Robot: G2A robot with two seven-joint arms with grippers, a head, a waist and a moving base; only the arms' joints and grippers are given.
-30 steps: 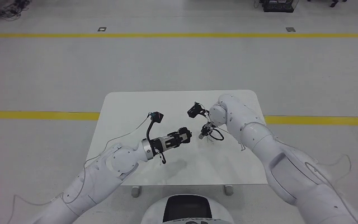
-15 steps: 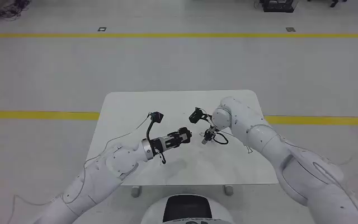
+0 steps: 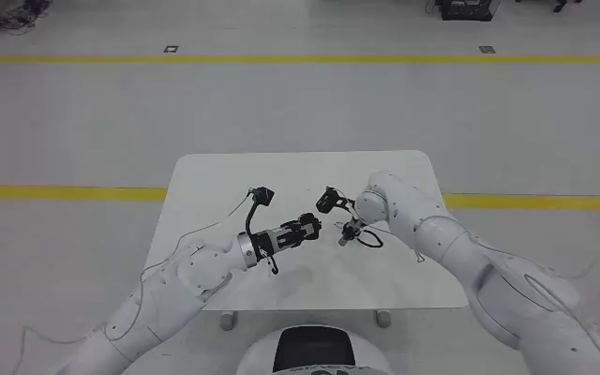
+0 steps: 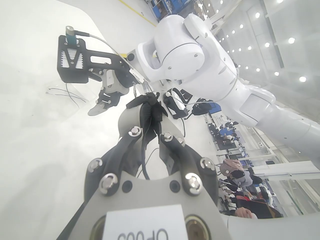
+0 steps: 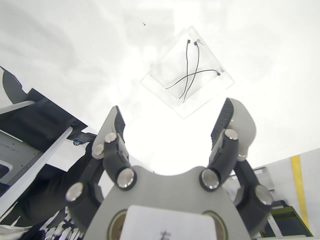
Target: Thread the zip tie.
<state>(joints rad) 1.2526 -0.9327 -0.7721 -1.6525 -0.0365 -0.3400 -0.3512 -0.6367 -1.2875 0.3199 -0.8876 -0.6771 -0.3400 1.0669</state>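
Zip tie [image 4: 143, 151], a thin black strand, is pinched between the left fingers [image 4: 128, 118], which are closed tight on it above the near middle of the desk [image 3: 216, 178]. That arm has kept its place over the last second. Just to its right, the right fingers [image 5: 113, 123] are spread wide with nothing between them. They hang over a clear tray [image 5: 160, 76] on the desk, which holds three spare ties [image 5: 189, 76] lying crossed. Since a second ago the right fingers have drifted slightly nearer the robot's edge of the desk, and that arm's wrist has swung in with them.
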